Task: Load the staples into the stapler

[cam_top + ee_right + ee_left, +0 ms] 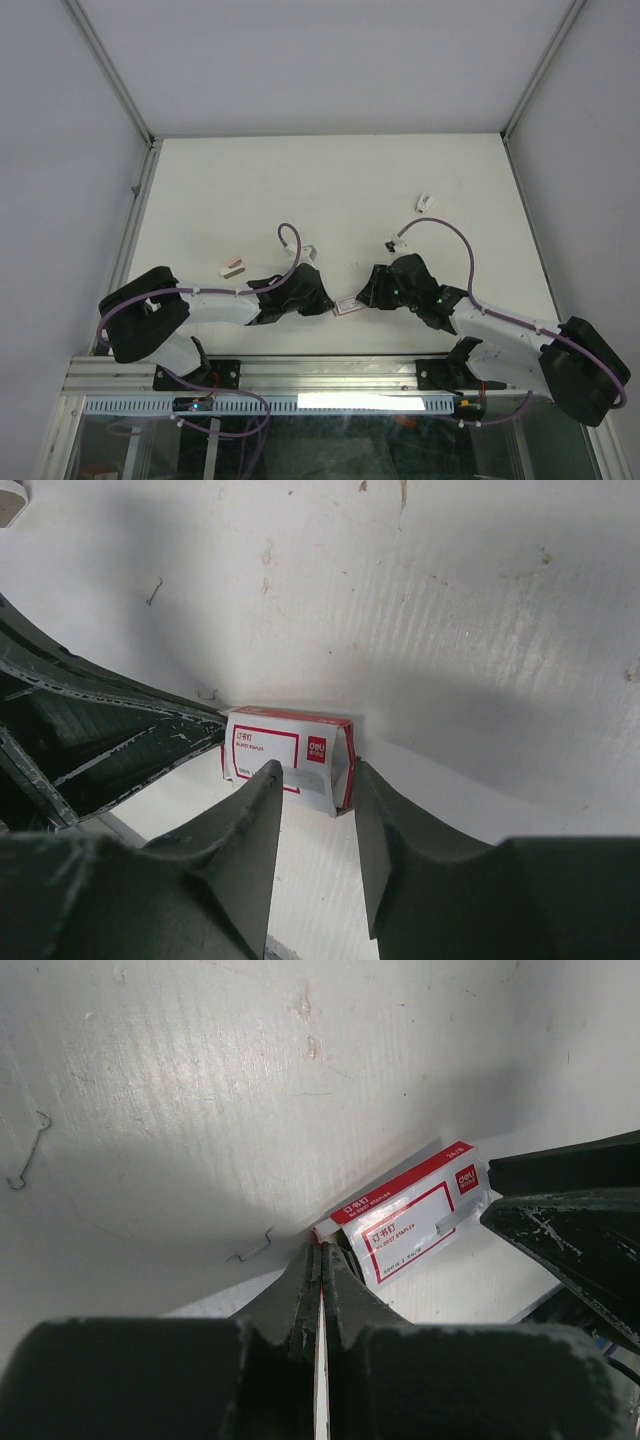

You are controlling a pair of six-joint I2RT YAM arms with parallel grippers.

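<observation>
Two pincers meet over the near part of the counter point(330, 190), with the staples point(410, 1222) lying flat between them. The left pincer point(322, 1252) is clenched tight, its tips at one end of the box. It may be nipping a thin flap there, but the wrist view is too cramped to say. The right pincer point(317, 775) stands parted astride the opposite end, a finger close on either side; whether they press I cannot tell.

I judge the box to be light, thin-walled card that would crush or skid under a hard squeeze, with a dense load of steel inside that could spill once opened. It is best held across its narrow sides near one end, leaving the other end free. It is a small flat white carton with a red-bordered label and a red logo patch.

Farther out lie a pink oblong piece point(232, 266) and, well beyond, a white piece point(423, 203).
</observation>
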